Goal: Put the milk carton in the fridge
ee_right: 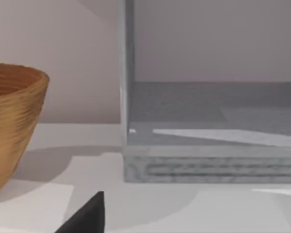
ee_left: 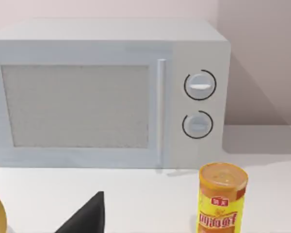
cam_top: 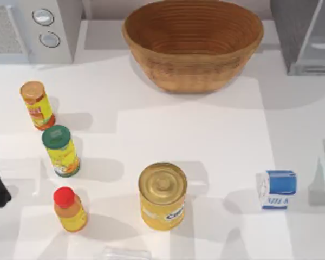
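Milk carton (cam_top: 278,189) stands right of yellow can (cam_top: 162,196).

Fridge (cam_top: 306,38) and microwave (cam_top: 27,30) cropped at top view's upper corners.

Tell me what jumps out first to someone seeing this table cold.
The big woven basket at the back centre of the table draws the eye first. Next comes the gold-lidded yellow can near the front centre, with the milk carton standing to its right. The fridge sits at the back right, its interior open.
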